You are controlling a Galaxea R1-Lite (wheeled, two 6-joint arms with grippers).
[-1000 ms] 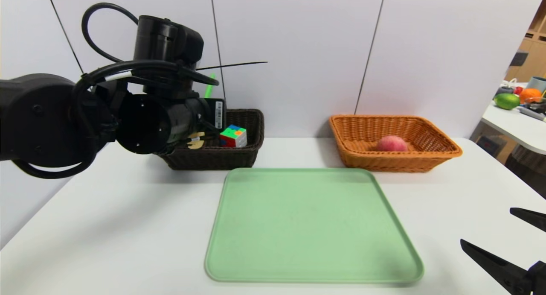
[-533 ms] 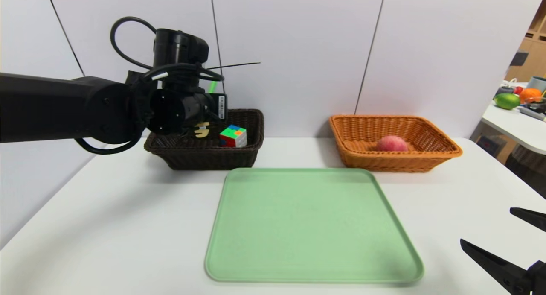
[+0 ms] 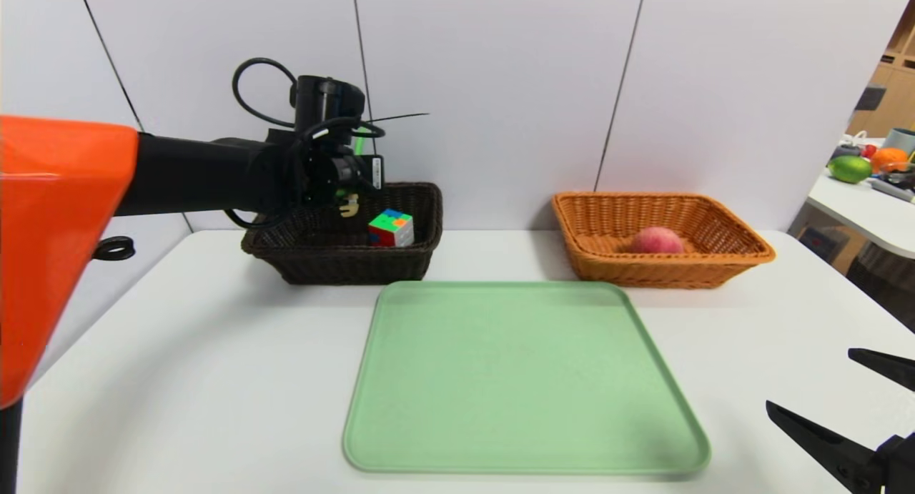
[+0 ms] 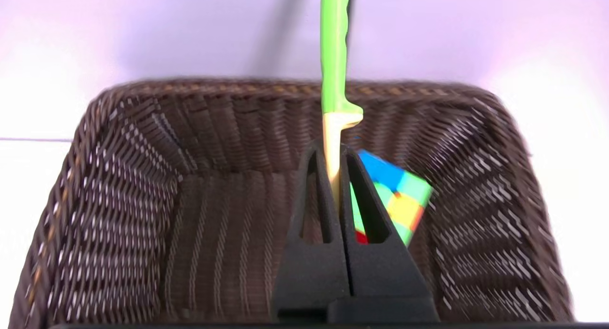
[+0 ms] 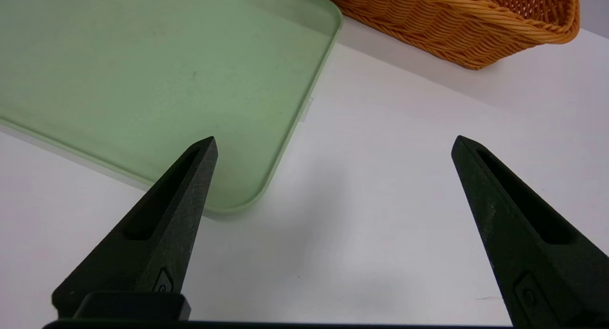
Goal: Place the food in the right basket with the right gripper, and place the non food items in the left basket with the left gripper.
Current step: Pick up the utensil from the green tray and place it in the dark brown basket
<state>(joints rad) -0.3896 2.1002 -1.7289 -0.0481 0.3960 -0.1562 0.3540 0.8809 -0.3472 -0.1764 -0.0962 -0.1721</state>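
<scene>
My left gripper hangs over the dark brown left basket, shut on the cream blade of a green-handled knife. The handle sticks out past the fingertips toward the wall; in the head view it shows as a green tip above the basket. A multicoloured puzzle cube lies in that basket, just beside the fingers. A pink round fruit lies in the orange right basket. My right gripper rests open near the table's front right edge, holding nothing.
A pale green tray lies bare in the middle of the white table, in front of both baskets; its corner sits close to my right gripper. A side table with fruit stands at the far right.
My left arm has stretched forward, away from the head camera, carrying the knife over the dark basket. The right gripper has stayed put.
</scene>
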